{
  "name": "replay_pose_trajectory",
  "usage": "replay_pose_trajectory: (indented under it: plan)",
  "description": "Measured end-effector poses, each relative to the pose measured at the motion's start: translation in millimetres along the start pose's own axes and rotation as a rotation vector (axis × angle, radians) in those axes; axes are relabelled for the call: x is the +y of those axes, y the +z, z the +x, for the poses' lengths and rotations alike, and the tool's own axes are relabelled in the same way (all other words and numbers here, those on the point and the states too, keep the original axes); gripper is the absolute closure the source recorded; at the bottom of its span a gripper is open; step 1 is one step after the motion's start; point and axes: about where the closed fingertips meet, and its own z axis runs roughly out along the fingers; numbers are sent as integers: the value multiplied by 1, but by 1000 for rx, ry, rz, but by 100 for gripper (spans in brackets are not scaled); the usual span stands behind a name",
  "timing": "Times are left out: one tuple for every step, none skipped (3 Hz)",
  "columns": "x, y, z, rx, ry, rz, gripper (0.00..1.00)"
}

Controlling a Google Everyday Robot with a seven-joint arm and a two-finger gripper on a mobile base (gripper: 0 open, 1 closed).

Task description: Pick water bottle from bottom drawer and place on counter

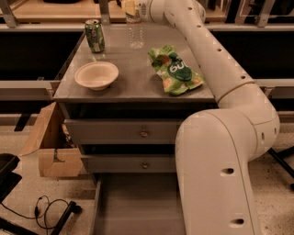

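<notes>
The water bottle [136, 33] is a clear ribbed bottle held upright just above the grey counter [133, 78]. My gripper [132, 7] is at the top of the camera view, shut around the bottle's neck, and the cap is out of view. My arm reaches back from the lower right over the counter. The bottom drawer [138, 202] is pulled open below, and the part of its flat grey floor that shows is bare.
A green soda can [94, 36] stands left of the bottle. A white bowl [96, 75] and a green chip bag [176, 69] lie on the counter. Two shut drawers with knobs [144, 134] sit above the open one. A cardboard box [48, 144] and cables [48, 209] are on the floor at the left.
</notes>
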Motion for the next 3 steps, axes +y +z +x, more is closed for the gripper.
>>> replay_pose_trajectory:
  plan:
    - [-2,4,18,6,27,15,100]
    - [-3,7,30,1,50,29,100]
    - [-3,8,38,3,61,40,100]
